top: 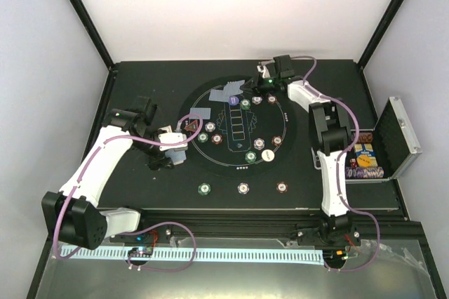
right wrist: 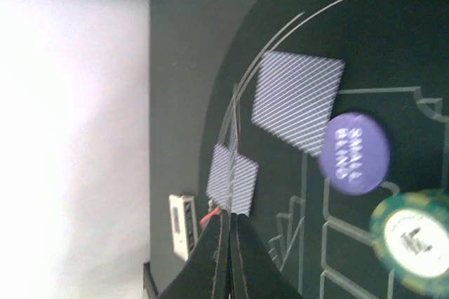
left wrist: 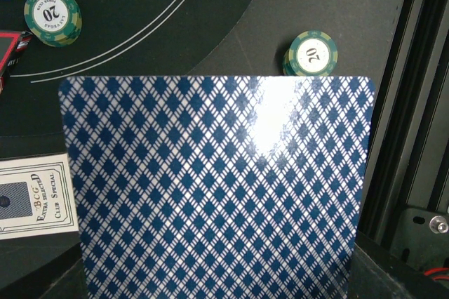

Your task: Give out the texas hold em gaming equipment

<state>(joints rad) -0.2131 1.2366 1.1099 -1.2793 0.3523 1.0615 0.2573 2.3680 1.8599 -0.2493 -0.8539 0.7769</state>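
Observation:
A blue diamond-backed playing card (left wrist: pixel 217 187) fills the left wrist view, hiding the fingers that hold it. From above, my left gripper (top: pixel 175 150) holds this stack of cards at the left rim of the round black mat (top: pixel 238 165). My right gripper (right wrist: pixel 229 213) is shut on a single card (right wrist: pixel 231 173), seen edge-on, over the mat's far rim (top: pixel 261 81). Two cards (right wrist: pixel 298 99) (right wrist: pixel 238 183) lie face down below it, beside a purple disc (right wrist: pixel 354 153). Striped chips (top: pixel 210 128) (top: pixel 259 142), a white disc (top: pixel 267 155) and a red triangle (top: pixel 193 127) lie on the mat.
Three chips (top: pixel 204 189) (top: pixel 243 188) (top: pixel 282 187) sit in a row on the table in front of the mat. A card box (left wrist: pixel 35 201) lies beside the left gripper. An open silver-edged black case (top: pixel 393 141) stands at the right edge, close to the right arm.

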